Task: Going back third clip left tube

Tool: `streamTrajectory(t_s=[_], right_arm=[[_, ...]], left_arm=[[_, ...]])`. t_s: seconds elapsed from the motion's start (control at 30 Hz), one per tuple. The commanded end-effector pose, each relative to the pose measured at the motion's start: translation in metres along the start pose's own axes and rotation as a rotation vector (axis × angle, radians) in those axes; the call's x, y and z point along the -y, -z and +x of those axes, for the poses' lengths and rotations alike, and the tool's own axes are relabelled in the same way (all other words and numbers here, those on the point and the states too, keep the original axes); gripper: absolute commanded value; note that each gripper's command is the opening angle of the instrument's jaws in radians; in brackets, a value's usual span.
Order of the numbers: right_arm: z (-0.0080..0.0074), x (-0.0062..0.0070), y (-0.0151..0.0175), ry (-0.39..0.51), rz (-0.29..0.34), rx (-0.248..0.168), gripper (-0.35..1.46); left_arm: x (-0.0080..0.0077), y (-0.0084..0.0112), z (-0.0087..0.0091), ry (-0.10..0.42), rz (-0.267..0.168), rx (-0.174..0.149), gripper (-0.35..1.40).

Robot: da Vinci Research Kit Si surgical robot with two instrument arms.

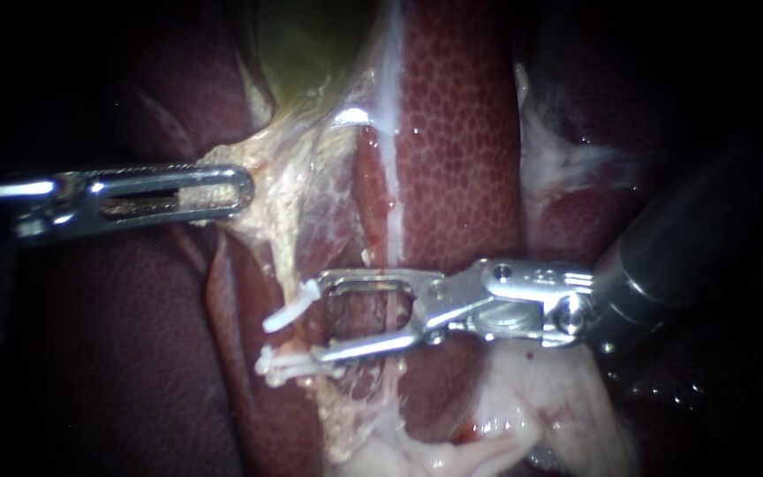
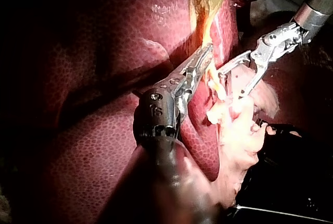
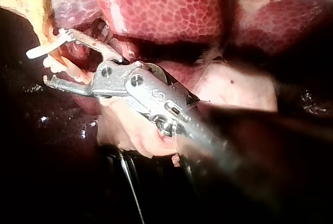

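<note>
Nearest the camera, soft fatty tissue [image 1: 523,415] is lying beneath my right instrument [image 1: 320,320]. This instrument is reaching in from the right, its jaws standing wide apart and gripping nothing. Just past the jaw tips, white clips [image 1: 280,362] are sitting across a pale tube [image 1: 277,256], with one clip arm angling up beside the upper tip. Farther back, my left instrument [image 1: 242,190] is coming in from the left and clamping its slotted jaws on pale tissue [image 1: 267,177] at the tube's upper end. Beyond that, the greenish gallbladder [image 1: 311,44] and mottled red liver [image 1: 461,159] are filling the background.
</note>
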Motion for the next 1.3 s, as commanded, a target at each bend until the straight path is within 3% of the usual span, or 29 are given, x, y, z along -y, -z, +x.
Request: streamTrajectory(t_s=[0.03, 0.37, 0.77, 1.07, 1.3], right_arm=[[0.0000, 0.0000, -0.0004, -0.005, 0.002, 0.001, 0.60], [-0.0008, -0.0001, -0.0034, -0.019, 0.025, 0.003, 0.60], [-0.0004, 0.0000, -0.0037, -0.020, 0.029, 0.003, 0.60], [-0.0007, -0.0009, -0.0021, -0.024, 0.032, 0.003, 0.60], [0.0003, -0.0011, 0.0012, -0.036, 0.014, -0.001, 0.60]], left_arm=[[0.0000, -0.0001, 0.0000, 0.000, -0.001, 0.000, -0.35], [0.0000, -0.0001, 0.0001, 0.000, -0.001, 0.000, -0.35], [0.0000, -0.0001, 0.0001, 0.000, -0.002, 0.000, -0.35], [0.0001, 0.0000, 0.0001, 0.000, -0.001, 0.000, -0.35], [0.0001, 0.0000, 0.0001, 0.000, -0.001, 0.000, -0.35]])
